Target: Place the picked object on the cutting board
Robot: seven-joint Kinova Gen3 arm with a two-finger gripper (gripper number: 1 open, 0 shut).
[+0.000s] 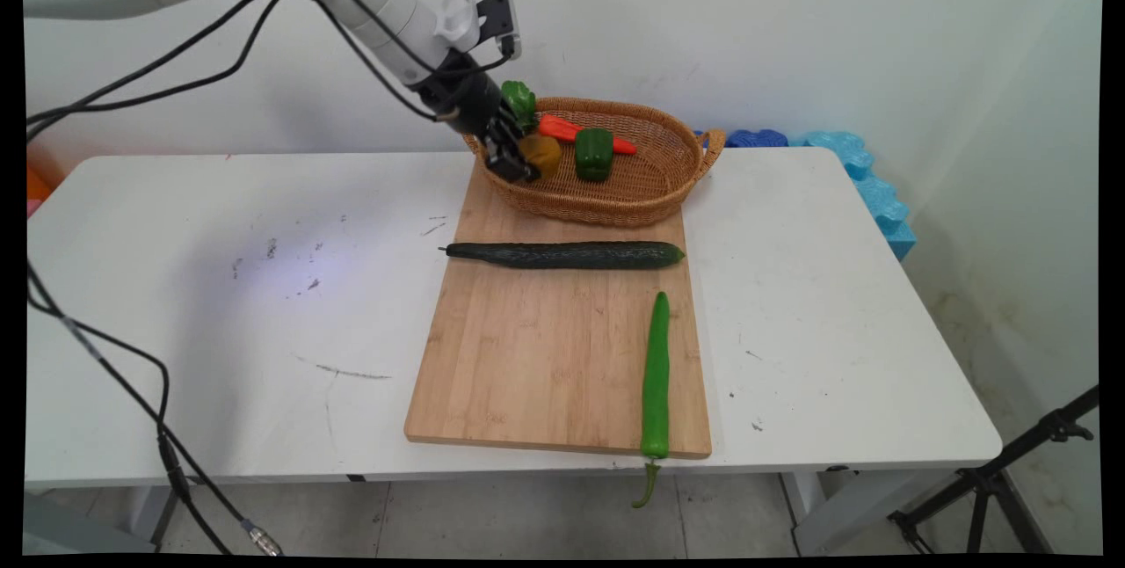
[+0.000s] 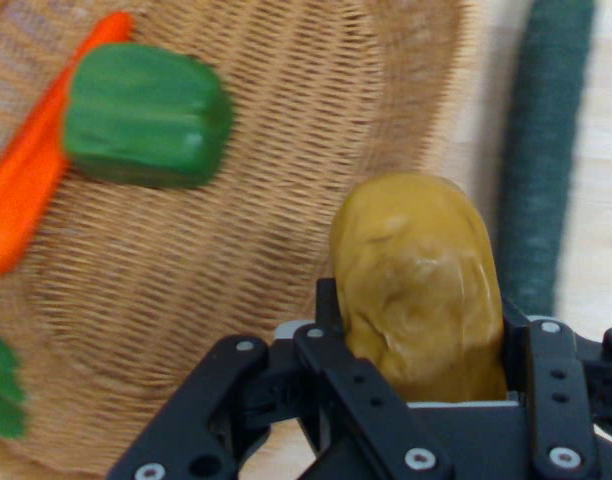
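Note:
My black gripper [image 1: 520,162] is shut on a yellow-brown potato [image 1: 542,154] [image 2: 418,285] and holds it over the left end of the wicker basket [image 1: 650,190] [image 2: 286,150]. In the basket lie a green bell pepper [image 1: 594,153] [image 2: 146,113], an orange carrot [image 1: 571,130] [image 2: 31,185] and another green vegetable [image 1: 520,101] at the back left rim. A dark cucumber [image 1: 567,254] [image 2: 546,150] lies across the wooden cutting board [image 1: 545,357] just in front of the basket.
A long green chili pepper [image 1: 656,375] lies along the board's right side, its stem hanging past the table's front edge. Blue foam pieces [image 1: 866,185] sit at the table's far right corner. A tripod [image 1: 1011,471] stands on the floor at the lower right.

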